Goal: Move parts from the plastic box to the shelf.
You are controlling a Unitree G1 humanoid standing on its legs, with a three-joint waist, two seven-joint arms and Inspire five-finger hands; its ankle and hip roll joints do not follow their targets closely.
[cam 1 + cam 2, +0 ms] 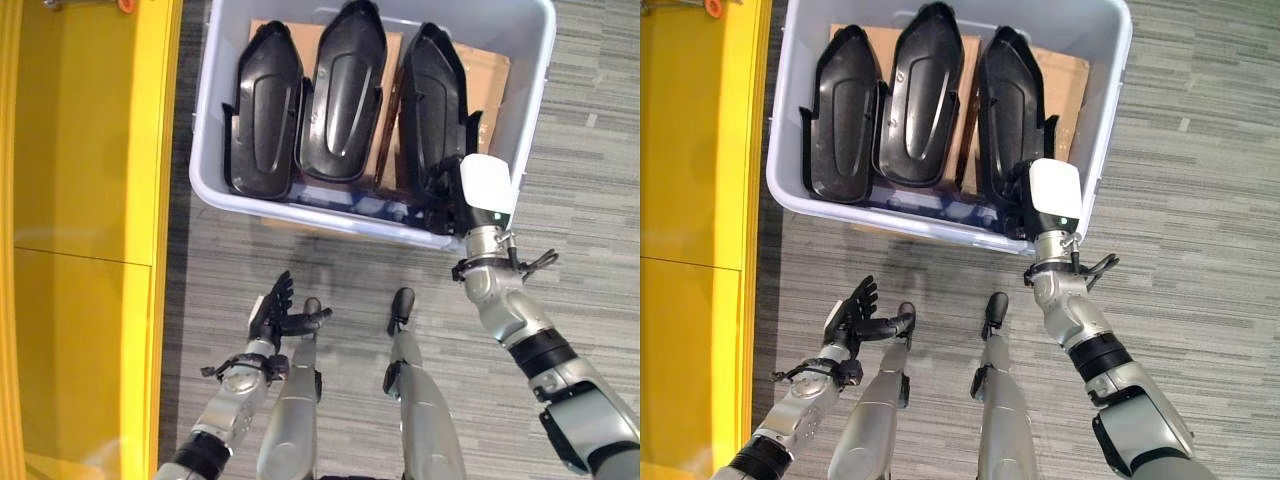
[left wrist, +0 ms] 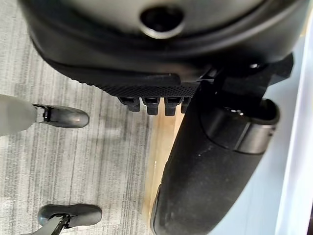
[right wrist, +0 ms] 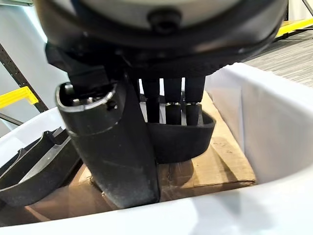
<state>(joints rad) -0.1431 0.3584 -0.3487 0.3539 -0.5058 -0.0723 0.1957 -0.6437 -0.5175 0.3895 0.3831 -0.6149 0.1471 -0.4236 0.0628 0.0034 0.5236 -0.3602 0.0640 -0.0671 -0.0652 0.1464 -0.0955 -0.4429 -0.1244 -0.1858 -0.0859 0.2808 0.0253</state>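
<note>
Currently three black parts in plastic box point(image 1: 530, 90); right hand point(image 3: 166, 105) fingers curled over rightmost part point(image 1: 435, 100). Left hand point(image 1: 275, 310) open, empty, above floor.

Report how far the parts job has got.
Done: no parts visible on the yellow shelf. In hand: the right hand reaches into the plastic box, fingers on the rightmost black part. Left: all three parts; the left hand hangs open.
</note>
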